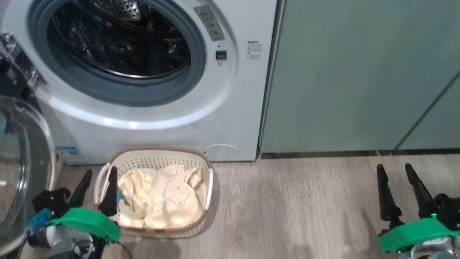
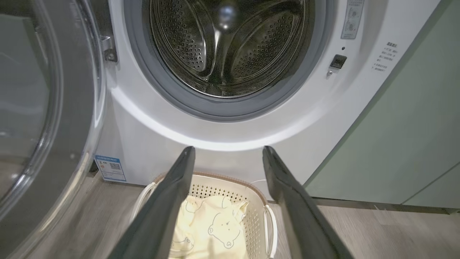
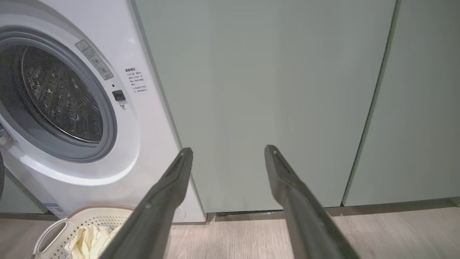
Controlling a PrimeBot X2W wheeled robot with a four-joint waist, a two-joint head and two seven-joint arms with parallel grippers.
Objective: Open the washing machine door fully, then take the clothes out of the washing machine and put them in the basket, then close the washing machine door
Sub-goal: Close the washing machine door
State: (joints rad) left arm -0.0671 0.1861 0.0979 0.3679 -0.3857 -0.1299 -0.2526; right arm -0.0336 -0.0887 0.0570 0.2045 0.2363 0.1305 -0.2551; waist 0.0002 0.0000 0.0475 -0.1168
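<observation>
The white washing machine [image 1: 222, 108] [image 2: 309, 118] [image 3: 151, 118] stands with its round drum opening uncovered, and the steel drum looks bare inside. Its door [image 1: 18, 162] [image 2: 43, 108] is swung wide to the left, clear glass bowl facing out. On the floor before the machine sits the cream basket [image 1: 205, 163] [image 2: 260, 212] [image 3: 54, 230] holding the pale-yellow clothes [image 1: 169, 201] [image 2: 215, 226] [image 3: 90, 241] with the bear drawing. My left gripper [image 1: 100, 172] [image 2: 228, 151] is open at the basket's left rim. My right gripper [image 1: 393, 169] [image 3: 228, 151] is open over the floor at the right.
Flat sage-green cabinet doors [image 1: 359, 72] [image 3: 269, 90] stand right of the machine. Wood-look floor [image 1: 294, 208] stretches between the basket and my right gripper. A blue sticker [image 2: 109, 168] is low on the machine's front.
</observation>
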